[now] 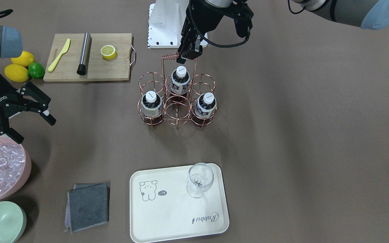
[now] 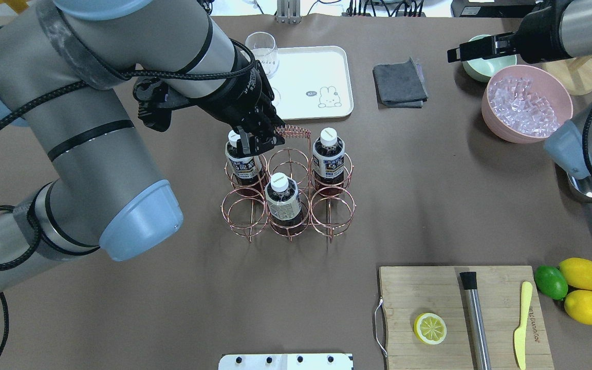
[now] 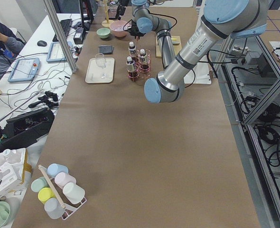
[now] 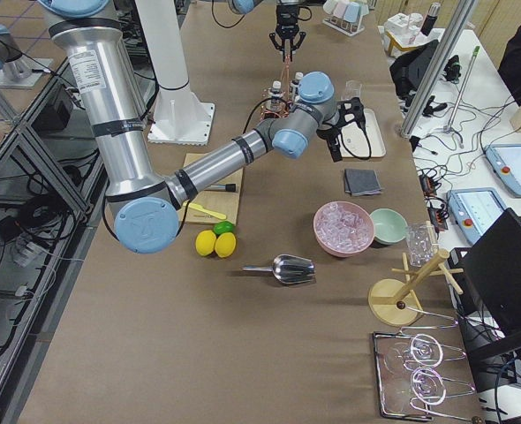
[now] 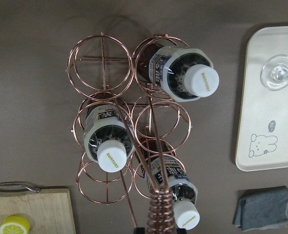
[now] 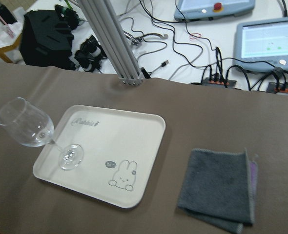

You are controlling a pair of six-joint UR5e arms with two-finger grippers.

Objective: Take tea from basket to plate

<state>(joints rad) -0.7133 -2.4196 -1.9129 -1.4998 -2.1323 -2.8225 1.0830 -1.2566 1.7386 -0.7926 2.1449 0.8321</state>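
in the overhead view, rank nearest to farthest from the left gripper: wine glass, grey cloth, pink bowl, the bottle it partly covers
1. bottle, partly hidden by the left gripper, in the basket's far-left ring
2. wine glass, beyond it, on the tray's left end
3. grey cloth, right of the tray
4. pink bowl, far right

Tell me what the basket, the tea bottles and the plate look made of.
Basket: thin metal wire with a shiny copper-coloured finish, bent into rings and a coil.
Tea bottles: clear plastic, probably; the dark liquid shows through. White caps, printed labels.
Plate: cream, matte, likely plastic or melamine, going by its even colour and rounded rim.
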